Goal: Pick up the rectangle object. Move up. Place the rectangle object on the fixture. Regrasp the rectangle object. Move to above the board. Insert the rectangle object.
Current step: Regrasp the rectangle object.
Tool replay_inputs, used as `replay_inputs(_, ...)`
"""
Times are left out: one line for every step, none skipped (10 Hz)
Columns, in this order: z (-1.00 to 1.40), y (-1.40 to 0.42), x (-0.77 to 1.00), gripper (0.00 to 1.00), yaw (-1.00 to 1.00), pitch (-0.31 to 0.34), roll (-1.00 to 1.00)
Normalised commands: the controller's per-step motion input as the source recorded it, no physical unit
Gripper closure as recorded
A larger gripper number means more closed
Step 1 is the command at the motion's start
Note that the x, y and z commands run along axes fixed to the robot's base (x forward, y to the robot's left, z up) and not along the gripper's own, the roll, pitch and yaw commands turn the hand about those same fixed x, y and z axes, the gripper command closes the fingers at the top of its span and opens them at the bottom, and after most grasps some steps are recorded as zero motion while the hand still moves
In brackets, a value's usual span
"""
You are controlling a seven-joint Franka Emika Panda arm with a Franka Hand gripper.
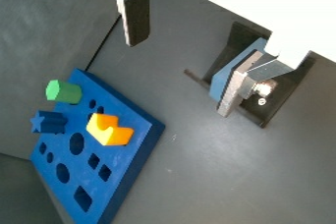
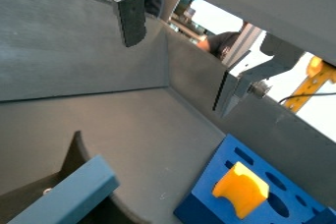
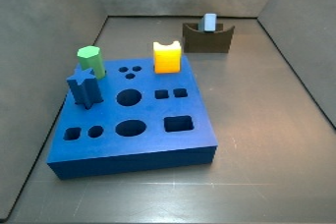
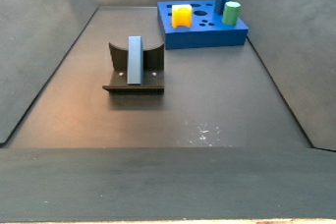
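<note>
a: on the fixture (image 4: 134, 71), down in its notch, rests the rectangle object (image 4: 134, 57), leaning at a slant. both side views show it there, well apart from the board (image 3: 132, 120).

b: and the tool (image 1: 197, 56)?

a: up above the tabletop (image 4: 171, 120), its plates apart with nothing between them. in the first wrist view one finger (image 1: 134, 17) hangs free and the other appears near the bar's top.

b: how do you think that bar handles?

a: my guess is light and stiff, a smooth printed piece, so not fragile but a bit slippery. it is slim, so it could tip in the notch if nudged sideways.

b: where would you grip it?

a: on the two broad flat faces of the upper half standing out of the notch, pads square to them, so it hangs straight for the slot in the board.
</note>
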Motion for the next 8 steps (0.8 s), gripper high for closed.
replay_inputs(0.04,-0.26,-0.05,0.00,0.00,0.061,1.00)
replay_inputs(0.03,-0.08,-0.05,0.00,0.00,0.057,1.00)
replay_inputs(0.03,-0.02,-0.05,0.00,0.00,0.053,1.00)
replay_inputs(0.02,-0.05,-0.05,0.00,0.00,0.050,1.00)
replay_inputs(0.02,-0.05,-0.04,0.00,0.00,0.047,1.00)
replay_inputs(0.02,-0.03,-0.04,0.00,0.00,0.041,1.00)
replay_inputs(0.02,-0.03,-0.04,0.00,0.00,0.037,1.00)
replay_inputs(0.02,-0.03,-0.04,0.00,0.00,0.032,1.00)
